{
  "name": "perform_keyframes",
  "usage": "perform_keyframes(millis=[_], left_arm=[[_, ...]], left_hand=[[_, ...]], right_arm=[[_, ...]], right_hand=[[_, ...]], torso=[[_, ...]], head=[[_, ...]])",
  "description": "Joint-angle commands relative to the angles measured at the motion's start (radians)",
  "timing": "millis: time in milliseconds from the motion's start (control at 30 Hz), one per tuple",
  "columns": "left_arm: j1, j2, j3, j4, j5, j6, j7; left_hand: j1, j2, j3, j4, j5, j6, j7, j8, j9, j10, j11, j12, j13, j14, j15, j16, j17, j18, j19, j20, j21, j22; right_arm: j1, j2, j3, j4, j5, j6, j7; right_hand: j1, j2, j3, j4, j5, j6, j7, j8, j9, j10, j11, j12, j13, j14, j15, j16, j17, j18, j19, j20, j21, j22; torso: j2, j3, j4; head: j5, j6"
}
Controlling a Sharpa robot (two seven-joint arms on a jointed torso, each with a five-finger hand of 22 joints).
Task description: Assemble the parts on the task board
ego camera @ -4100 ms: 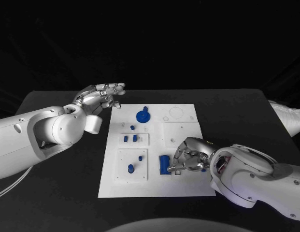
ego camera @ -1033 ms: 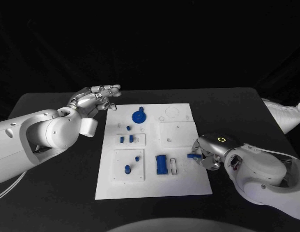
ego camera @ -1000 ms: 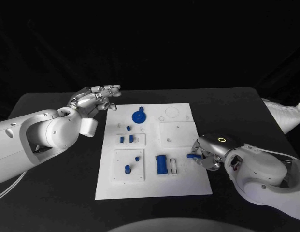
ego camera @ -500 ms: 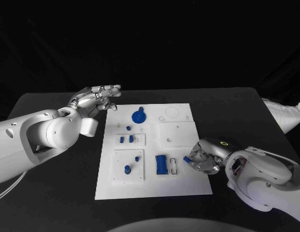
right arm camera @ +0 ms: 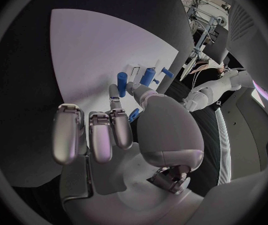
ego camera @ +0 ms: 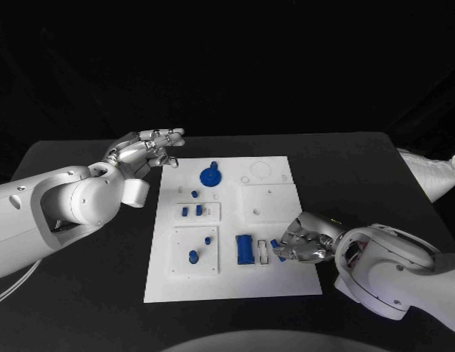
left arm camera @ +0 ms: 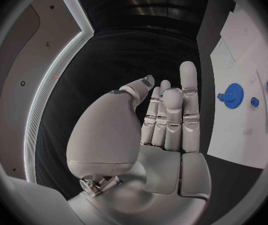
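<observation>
- Two arms frame the scene in the head view, with the table as the largest thing, dark across the lower half of the frame.
- Next in size, the board lies at centre frame, long side running away from the robot.
- Left hand hovers at upper left of the frame, off the board's far left corner; the left wrist view shows its fingers straight, close together and holding nothing.
- Right hand sits at lower right of centre, over the board's right edge, pinching a small blue part in its fingertips beside the upright blue block and the open slot next to it.
- Gear sits at the board's upper middle; smaller blue pegs stand in the left column below it.
- Judged step: seating the pinched part in the empty slot by the block.
- To do it well, I would square the part with the slot first, lower straight down, keep the pinch light so the part can settle, and avoid nudging the block.
</observation>
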Motion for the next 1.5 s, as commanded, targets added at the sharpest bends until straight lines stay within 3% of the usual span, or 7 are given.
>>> perform_keyframes(millis=[33,100,733,1500], left_arm=[[0.0,0.002,0.001,0.003,0.002,0.016,0.005],[0.0,0.002,0.001,0.003,0.002,0.017,0.005],[0.0,0.003,0.001,0.003,0.002,0.019,0.004],[0.0,0.002,0.001,0.004,0.002,0.019,0.005]], left_hand=[[0.001,0.007,-0.005,0.0,0.004,-0.006,-0.001,0.007,0.0,-0.007,0.002,0.001,0.002,-0.009,-0.001,-0.004,-0.002,0.01,-0.001,0.003,-0.003,-0.001],[0.001,0.007,-0.005,0.0,0.004,-0.006,-0.001,0.007,0.0,-0.007,0.002,0.001,0.002,-0.009,-0.001,-0.004,-0.002,0.01,-0.001,0.003,-0.003,-0.001],[0.001,0.007,-0.005,0.0,0.004,-0.006,-0.001,0.007,0.0,-0.007,0.002,0.001,0.002,-0.009,-0.001,-0.004,-0.002,0.01,-0.001,0.003,-0.003,-0.001],[0.0,0.008,-0.007,0.0,0.003,-0.007,-0.001,0.008,0.0,-0.01,0.003,0.006,0.002,-0.011,-0.001,-0.004,-0.005,0.01,0.0,0.003,-0.004,-0.002]], right_arm=[[0.0,0.009,0.0,-0.002,0.063,-0.027,-0.011],[0.0,0.014,0.0,-0.003,0.069,-0.032,-0.011],[0.0,0.061,0.0,-0.022,0.093,-0.01,-0.007],[0.0,0.087,0.0,-0.051,0.065,0.05,-0.02]], right_hand=[[-0.011,0.002,-0.01,0.0,0.007,0.009,-0.004,0.004,0.002,0.056,-0.008,0.007,0.172,0.096,-0.009,0.006,0.214,-0.016,0.009,-0.007,0.004,0.002],[-0.012,0.003,-0.014,0.001,0.009,0.01,-0.004,0.004,0.002,0.056,-0.008,0.008,0.174,0.096,-0.01,0.006,0.215,-0.016,0.009,-0.007,0.005,0.002],[-0.016,0.001,-0.033,0.005,0.013,0.011,-0.005,0.003,0.003,0.056,-0.009,0.008,0.174,0.096,-0.011,0.006,0.214,-0.016,0.009,-0.009,0.004,0.001],[-0.057,0.007,-0.143,0.056,0.021,0.012,-0.003,-0.008,0.002,0.053,-0.006,-0.002,0.172,0.095,-0.009,0.002,0.209,-0.015,0.006,-0.007,-0.002,-0.006]], torso=[[0.001,0.0006,-0.0001],[0.0,0.0004,0.0003],[0.0,0.0001,0.0],[0.0,0.0006,-0.0016]], head=[[0.004,0.0],[0.004,-0.005],[0.01,-0.006],[0.013,-0.006]])
